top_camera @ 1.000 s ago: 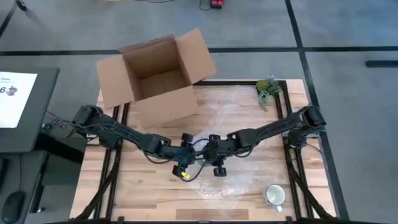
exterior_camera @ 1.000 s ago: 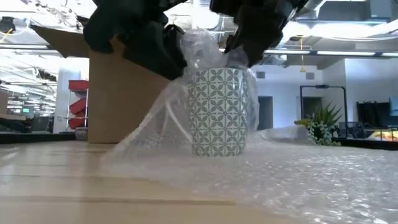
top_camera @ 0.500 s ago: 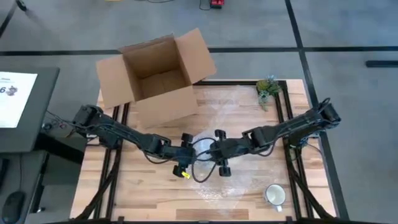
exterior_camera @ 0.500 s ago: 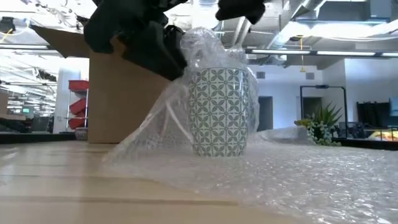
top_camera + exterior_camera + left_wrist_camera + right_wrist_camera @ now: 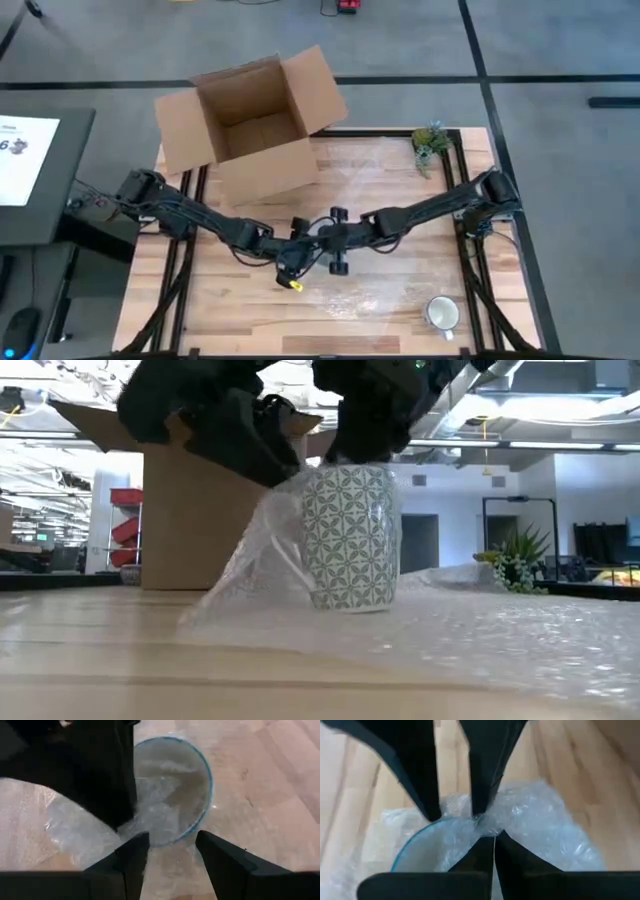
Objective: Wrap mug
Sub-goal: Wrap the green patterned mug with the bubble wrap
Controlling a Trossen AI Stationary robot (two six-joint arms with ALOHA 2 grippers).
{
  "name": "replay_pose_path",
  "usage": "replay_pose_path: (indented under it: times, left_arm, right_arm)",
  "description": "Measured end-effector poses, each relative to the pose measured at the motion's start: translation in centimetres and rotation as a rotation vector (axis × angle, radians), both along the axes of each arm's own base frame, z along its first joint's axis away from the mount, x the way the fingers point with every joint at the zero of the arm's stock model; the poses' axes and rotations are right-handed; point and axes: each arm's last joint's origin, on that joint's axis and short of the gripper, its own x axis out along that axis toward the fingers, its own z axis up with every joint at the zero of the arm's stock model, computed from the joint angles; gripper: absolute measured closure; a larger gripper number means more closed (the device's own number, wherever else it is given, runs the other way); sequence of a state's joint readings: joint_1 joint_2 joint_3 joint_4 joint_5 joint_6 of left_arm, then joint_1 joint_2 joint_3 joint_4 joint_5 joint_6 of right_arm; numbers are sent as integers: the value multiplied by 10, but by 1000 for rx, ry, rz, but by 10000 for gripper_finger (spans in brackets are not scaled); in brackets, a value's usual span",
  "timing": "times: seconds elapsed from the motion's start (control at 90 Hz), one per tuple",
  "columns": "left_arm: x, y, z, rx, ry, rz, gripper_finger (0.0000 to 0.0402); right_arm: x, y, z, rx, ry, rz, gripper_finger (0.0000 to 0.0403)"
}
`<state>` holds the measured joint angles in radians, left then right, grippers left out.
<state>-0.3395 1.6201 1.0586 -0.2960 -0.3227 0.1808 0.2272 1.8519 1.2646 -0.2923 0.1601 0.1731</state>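
High view: both arms meet mid-table, the left gripper (image 5: 297, 262) just beside the right gripper (image 5: 333, 243), both over the mug (image 5: 348, 537). Low view: bubble wrap (image 5: 255, 575) drapes one side; earlier it bunched above the rim, now it is pushed inside. Right wrist view: fingers pinch wrap at the rim, tucking it. Left wrist view: fingers apart, waiting.

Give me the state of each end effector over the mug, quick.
Left end effector: open, at the rim of the patterned mug, holding nothing.
Right end effector: closed on the bubble wrap at the mug's rim.
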Motion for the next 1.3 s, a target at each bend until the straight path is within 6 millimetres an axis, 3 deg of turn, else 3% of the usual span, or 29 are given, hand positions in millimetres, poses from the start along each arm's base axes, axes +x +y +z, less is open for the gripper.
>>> replay_pose_path:
  times: [0.122, 0.367, 0.711, 0.911, 1.022, 1.244, 1.3]
  left_arm:
    - [-6, -1, 16, 5, -33, 8, 238]
    - [-19, -2, 37, -21, -75, 39, 238]
    - [-32, -13, 32, -74, -35, 104, 238]
    - [-42, -26, 30, -39, -35, 136, 238]
    - [-50, -35, 28, -30, -33, 170, 238]
    - [-65, -58, 29, -23, -90, 193, 238]
    - [-68, -63, 29, -12, -103, 191, 238]
  right_arm:
    - [2, 0, -18, 40, 77, 30, 402]
    - [-2, 0, -13, 77, 97, 54, 403]
    - [-9, 3, 53, 68, 141, 72, 403]
    - [-1, 5, 73, 47, 51, 74, 403]
    - [6, 4, 59, 46, 81, 48, 403]
    - [26, 7, -7, 59, 261, 59, 403]
    - [29, 6, -16, 86, 284, 69, 403]
